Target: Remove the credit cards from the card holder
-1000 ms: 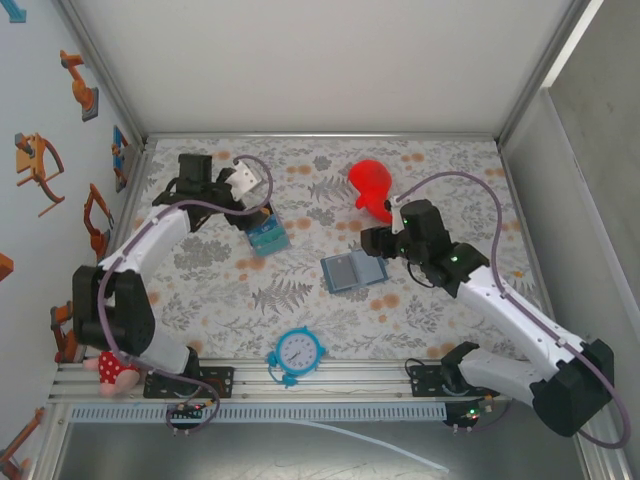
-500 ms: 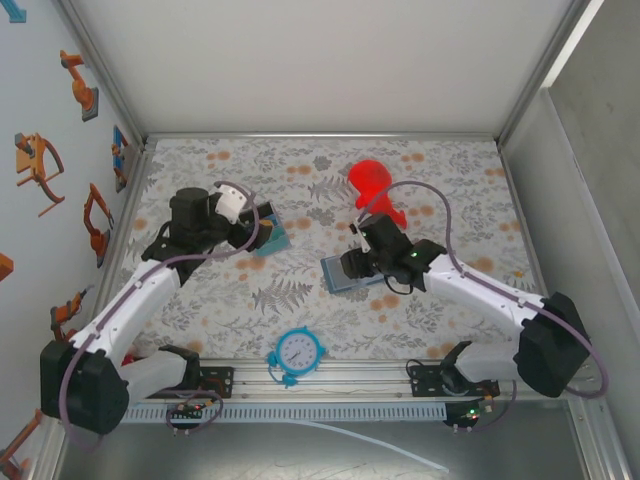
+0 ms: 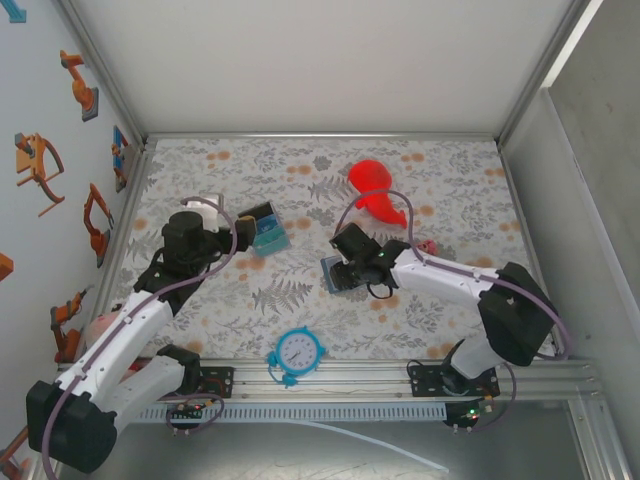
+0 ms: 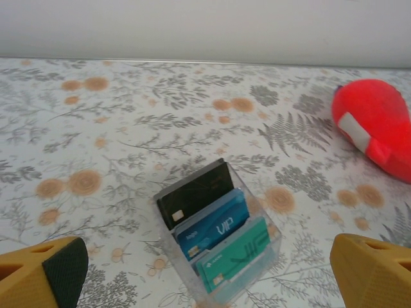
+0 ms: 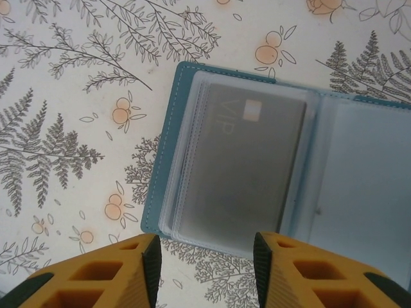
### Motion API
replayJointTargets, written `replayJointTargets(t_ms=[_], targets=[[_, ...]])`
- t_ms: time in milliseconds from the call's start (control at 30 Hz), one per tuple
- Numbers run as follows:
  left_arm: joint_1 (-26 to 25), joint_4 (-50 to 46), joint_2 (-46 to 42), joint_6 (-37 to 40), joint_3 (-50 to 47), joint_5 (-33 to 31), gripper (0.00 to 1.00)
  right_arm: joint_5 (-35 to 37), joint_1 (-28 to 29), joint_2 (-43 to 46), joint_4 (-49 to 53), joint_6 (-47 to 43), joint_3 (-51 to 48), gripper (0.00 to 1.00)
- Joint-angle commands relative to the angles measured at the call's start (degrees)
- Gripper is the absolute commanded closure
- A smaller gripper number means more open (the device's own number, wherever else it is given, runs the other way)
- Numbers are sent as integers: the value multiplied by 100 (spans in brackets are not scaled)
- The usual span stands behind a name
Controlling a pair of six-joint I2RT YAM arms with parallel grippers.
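Lying open and flat on the floral table, just right of centre, the card holder has slate-blue edges and a lighter blue inside. Left leaf: a stack of clear sleeves, with one grey card marked VIP visible in the top sleeve; cannot tell whether more cards sit under it. Right leaf: bare light blue, no card seen. The right gripper hangs directly over the near edge of the left leaf, fingers a moderate way apart, the sleeve edge visible in the gap and nothing clamped between the pads. Second container: a clear card stand on the left half of the table, well apart from the card holder. It holds three cards in tilted rows: one black card at the back, one blue card marked VIP in the middle, one teal card at the front. The left gripper faces this stand from the near side, fingers spread wide, holding nothing. Other counts: one red plush toy at the far side of the table, beyond the card holder; one blue clock at the near edge, between the two arm bases
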State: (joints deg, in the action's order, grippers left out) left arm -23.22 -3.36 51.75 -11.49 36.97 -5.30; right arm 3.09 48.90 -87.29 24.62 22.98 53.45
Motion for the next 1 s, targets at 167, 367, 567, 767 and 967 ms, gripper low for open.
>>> replayJointTargets(t_ms=[167, 367, 567, 767, 967], targets=[[-2, 177, -80, -805, -199, -562, 3, 213, 47, -559, 84, 73, 329, 59], [3, 204, -34, -1029, -252, -784, 3, 315, 48, -762, 102, 84, 359, 54], [2, 297, 2, -1022, -270, -780, 3, 228, 41, -842, 31, 135, 333, 48], [-6, 433, 13, -995, -340, -782, 3, 199, 31, -937, -9, 187, 298, 47], [-7, 460, -13, -977, -351, -762, 3, 51, -63, -965, -209, 286, 92, 46]])
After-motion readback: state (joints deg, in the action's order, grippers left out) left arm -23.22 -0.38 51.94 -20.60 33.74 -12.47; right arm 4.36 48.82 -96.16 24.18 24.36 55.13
